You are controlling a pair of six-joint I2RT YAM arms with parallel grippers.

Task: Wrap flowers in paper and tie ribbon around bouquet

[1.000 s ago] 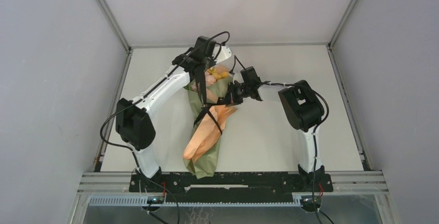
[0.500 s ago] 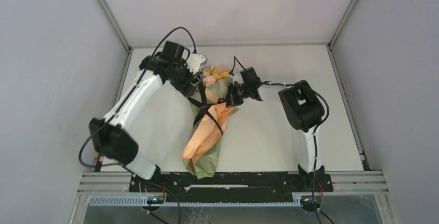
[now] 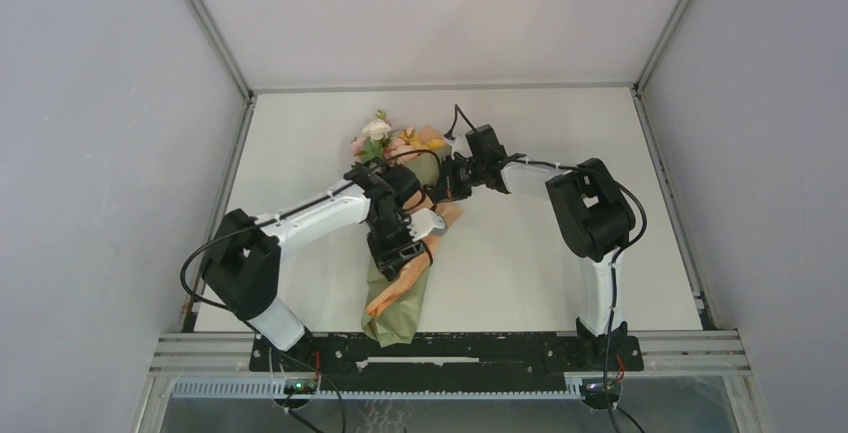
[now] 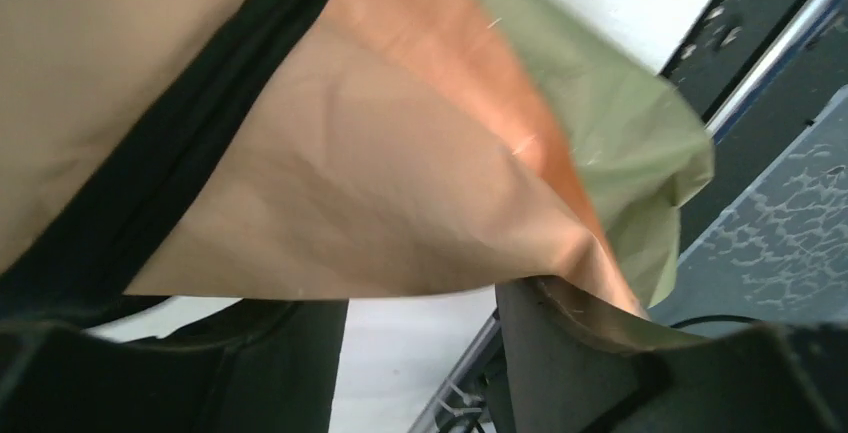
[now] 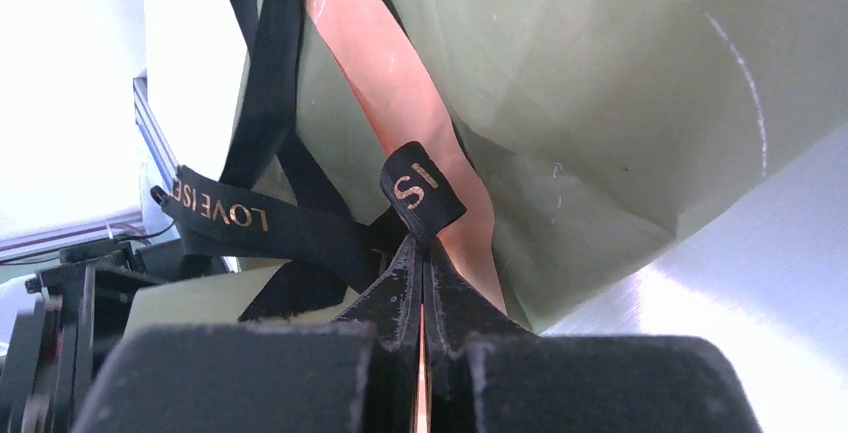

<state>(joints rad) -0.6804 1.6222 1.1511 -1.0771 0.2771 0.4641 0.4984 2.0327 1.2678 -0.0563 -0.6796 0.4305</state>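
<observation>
1. The bouquet (image 3: 398, 305) lies on the desk (image 3: 530, 273) in the middle of the overhead frame, with its narrow end toward the bottom edge and its wide end toward the top.
2. The flowers (image 3: 378, 133), white, pink and yellow, poke out of the wide end at upper centre.
3. The paper (image 4: 400, 203) shows a peach face down the front and olive green on the outside.
4. The left end effector (image 3: 403, 241) sits over the peach flap at the middle of the bouquet. In its wrist view the fingers (image 4: 560, 353) stand partway apart, with bare desk between them and nothing pinched. The paper's lower edge lies across the tip of the lower-right finger.
5. The right end effector (image 5: 421, 253) is clamped tight on the ribbon (image 5: 218, 211), and a small loop sticks up from its tips. It sits just right of the bouquet's upper part.
6. The black, gold-lettered ribbon crosses the paper in several strands at the left of the right wrist view.
</observation>
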